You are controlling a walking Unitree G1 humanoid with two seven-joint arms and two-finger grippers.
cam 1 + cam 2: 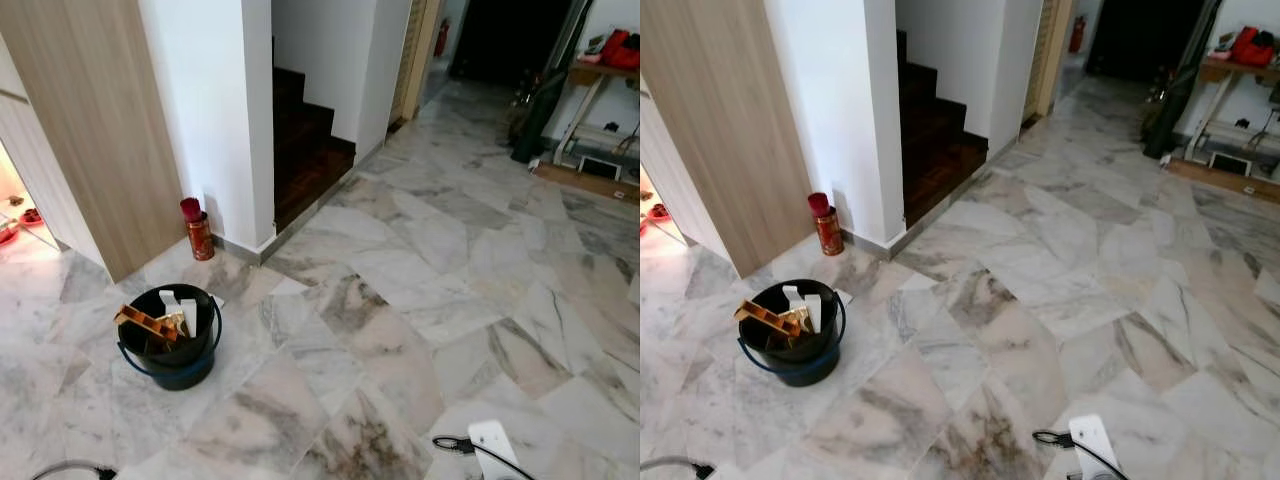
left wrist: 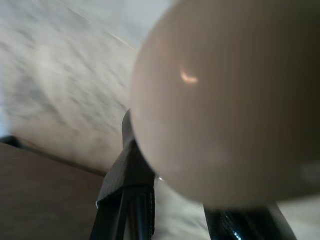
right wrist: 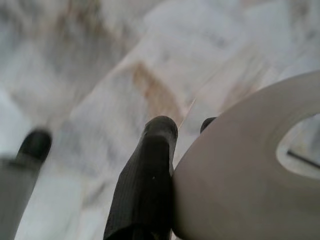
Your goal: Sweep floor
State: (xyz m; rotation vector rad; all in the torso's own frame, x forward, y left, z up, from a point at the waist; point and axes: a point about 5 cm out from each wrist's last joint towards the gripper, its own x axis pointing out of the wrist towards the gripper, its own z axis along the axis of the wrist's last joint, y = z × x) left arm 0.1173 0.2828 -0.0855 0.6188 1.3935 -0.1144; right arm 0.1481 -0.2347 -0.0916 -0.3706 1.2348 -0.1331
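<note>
In the left wrist view my left gripper (image 2: 185,200) is closed around a big, rounded beige handle end (image 2: 225,100), which sits blurred right in front of the camera. Two black fingers show below it. In the right wrist view my right gripper (image 3: 184,125) is shut on a beige handle with a hole (image 3: 240,165). One ribbed black finger (image 3: 150,175) presses against its side, and the other tip peeks out behind it. Grey-veined marble floor (image 1: 400,300) spreads out below both grippers.
A black bucket (image 1: 170,335) holding a brown bar and flat white pieces stands on the floor to the left. A red can (image 1: 198,230) stands by the white wall corner. Dark stairs (image 1: 305,150) rise behind it. Shelves and bags (image 1: 590,110) are far right. A white piece with a black cable (image 1: 493,442) sits at the bottom edge.
</note>
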